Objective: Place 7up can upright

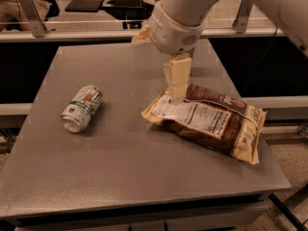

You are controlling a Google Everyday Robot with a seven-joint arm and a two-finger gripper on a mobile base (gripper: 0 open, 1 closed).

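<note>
The 7up can (82,108) lies on its side on the left part of the grey table (120,167), with its silver end facing the front left. My gripper (177,94) hangs from the white arm (179,18) over the middle of the table. Its tip is just above the far left corner of a chip bag. The gripper is to the right of the can, well apart from it, and holds nothing that I can see.
A brown and cream chip bag (209,124) lies flat on the right part of the table, reaching close to the right edge. A rail (72,32) and dark furniture run behind the table's far edge.
</note>
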